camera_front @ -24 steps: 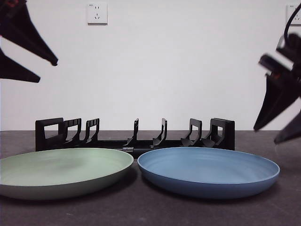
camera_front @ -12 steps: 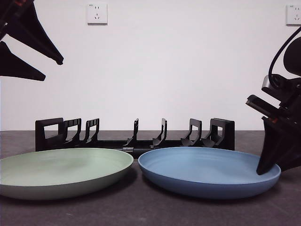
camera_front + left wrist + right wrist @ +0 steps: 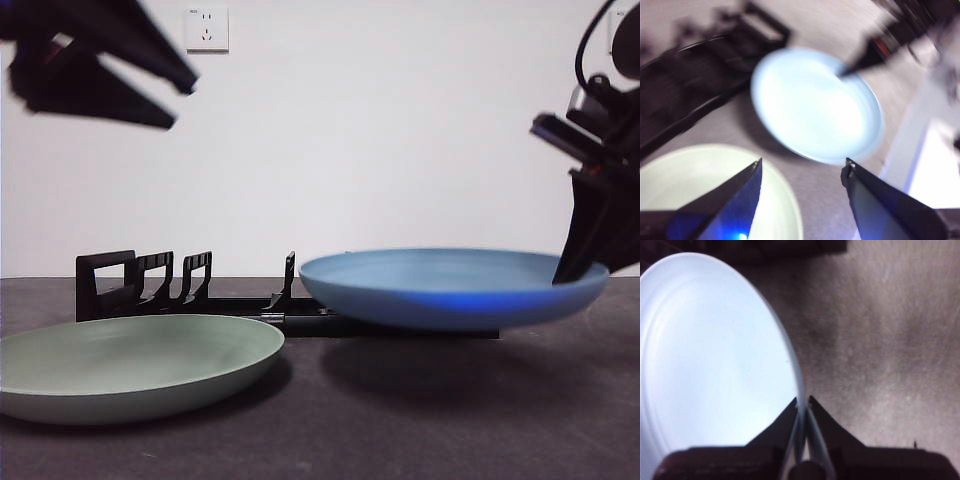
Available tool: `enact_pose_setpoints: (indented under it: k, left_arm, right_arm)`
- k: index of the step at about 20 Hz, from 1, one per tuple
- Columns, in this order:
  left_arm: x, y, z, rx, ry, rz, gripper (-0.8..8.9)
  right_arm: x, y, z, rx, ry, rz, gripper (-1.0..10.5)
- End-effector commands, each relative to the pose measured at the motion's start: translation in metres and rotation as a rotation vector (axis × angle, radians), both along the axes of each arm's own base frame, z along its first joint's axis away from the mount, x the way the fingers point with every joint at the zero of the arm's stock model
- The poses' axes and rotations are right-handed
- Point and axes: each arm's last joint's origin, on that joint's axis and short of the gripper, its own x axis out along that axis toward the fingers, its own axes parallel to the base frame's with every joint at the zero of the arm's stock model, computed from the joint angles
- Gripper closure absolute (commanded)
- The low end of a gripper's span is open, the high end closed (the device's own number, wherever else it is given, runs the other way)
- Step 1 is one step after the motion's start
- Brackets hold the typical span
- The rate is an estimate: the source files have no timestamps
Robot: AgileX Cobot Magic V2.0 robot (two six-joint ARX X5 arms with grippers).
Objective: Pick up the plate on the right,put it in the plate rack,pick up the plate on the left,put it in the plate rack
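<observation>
The blue plate [image 3: 450, 288] hangs level above the table, in front of the right half of the plate rack [image 3: 150, 285]. My right gripper [image 3: 580, 270] is shut on its right rim, and the right wrist view shows both jaws pinching the rim of the blue plate [image 3: 715, 355]. A green plate [image 3: 130, 365] lies flat on the table at the left. High at the upper left, my left gripper [image 3: 180, 100] is open and holds nothing. Its wrist view looks down on the green plate [image 3: 710, 185], the blue plate [image 3: 815, 105] and the blurred plate rack [image 3: 695, 85].
A white wall with a socket [image 3: 206, 28] stands behind the table. The dark tabletop [image 3: 420, 420] runs under the lifted plate, with its shadow on it.
My right gripper has closed on the blue plate's right rim and lifted it off the table. The left gripper has swung rightward at the top left. The green plate has not moved.
</observation>
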Motion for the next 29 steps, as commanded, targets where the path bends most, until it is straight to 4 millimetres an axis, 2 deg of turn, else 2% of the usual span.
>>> enact_pose_setpoints:
  k: [1,5,9,13,18,19,22,29]
  left_arm:
    - [-0.018,-0.026,0.007,0.146,-0.158,-0.162,5.34]
    - [-0.059,-0.066,0.011,0.34,-0.369,-0.371,5.36]
    - [-0.082,-0.095,-0.007,0.492,-0.429,-0.469,5.36]
    - [-0.078,-0.118,-0.029,0.601,-0.452,-0.498,5.36]
    - [-0.069,-0.133,-0.047,0.652,-0.473,-0.491,5.36]
    - [-0.069,-0.134,-0.048,0.653,-0.472,-0.493,5.63]
    - [-0.069,-0.134,-0.048,0.652,-0.473,-0.494,8.32]
    - [-0.069,-0.134,-0.048,0.656,-0.47,-0.492,8.22]
  right_arm:
    - [0.0,0.003,0.009,-0.005,0.01,0.04,9.6]
    - [0.0,0.01,0.017,-0.006,0.014,0.078,9.6]
    - [-0.003,0.02,0.018,0.041,0.022,0.137,9.6]
    - [-0.007,0.026,0.017,0.056,0.051,0.173,9.6]
    - [-0.011,0.029,0.017,0.048,0.075,0.19,9.6]
    - [-0.011,0.028,0.017,0.048,0.076,0.19,9.6]
    - [-0.011,0.028,0.017,0.047,0.076,0.19,9.6]
    - [-0.016,0.027,0.026,0.053,0.031,0.196,9.5]
